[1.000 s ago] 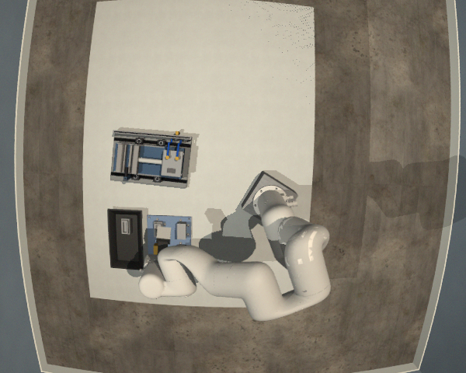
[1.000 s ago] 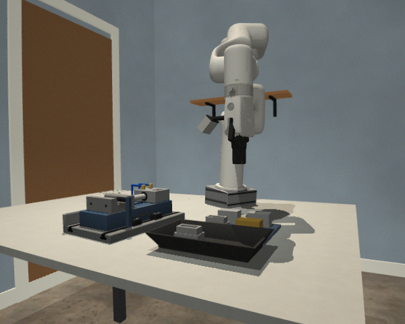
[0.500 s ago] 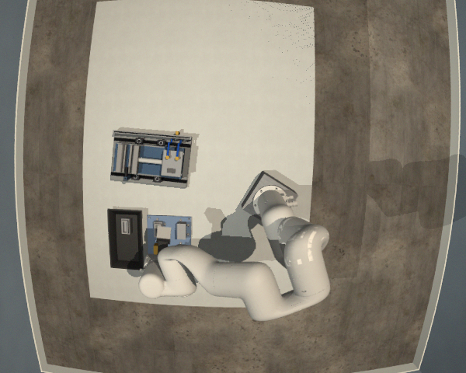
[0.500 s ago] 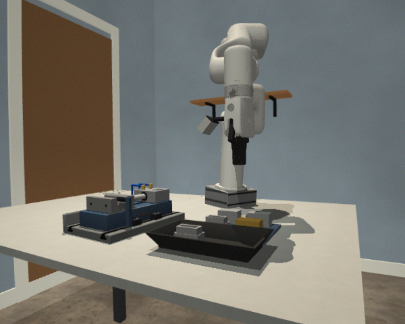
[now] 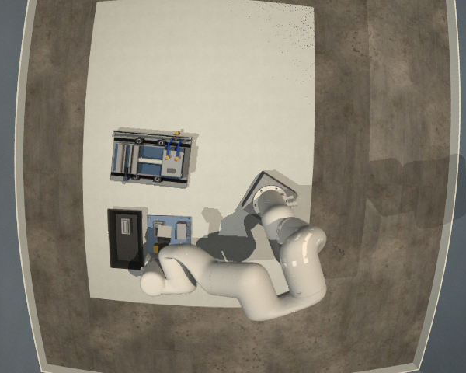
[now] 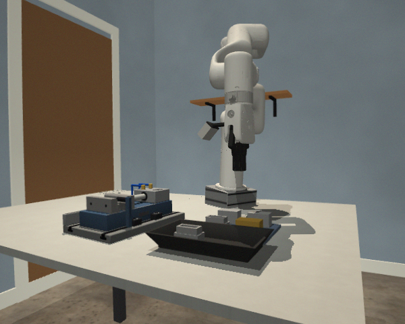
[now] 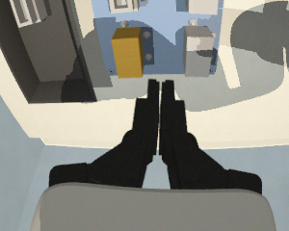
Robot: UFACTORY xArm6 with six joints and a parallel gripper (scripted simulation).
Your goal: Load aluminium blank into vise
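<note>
One brass blank (image 7: 128, 52) just beyond closed, empty tool (image 7: 160, 92).

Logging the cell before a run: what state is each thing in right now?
Black gripper: shut, empty, high above the plate.
Blue vise: open, no blank seated.
Black outfeed tray: holds one pocketed grey finished part, flat.
Yellow brass blank: flat on blue infeed plate.

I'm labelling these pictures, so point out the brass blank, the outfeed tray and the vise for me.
brass blank (image 7: 128, 52), wrist view, middle of its top face.
outfeed tray (image 6: 209, 248), exterior view, its near outer wall.
vise (image 5: 172, 165), top view, the end block with the hoses.
</note>
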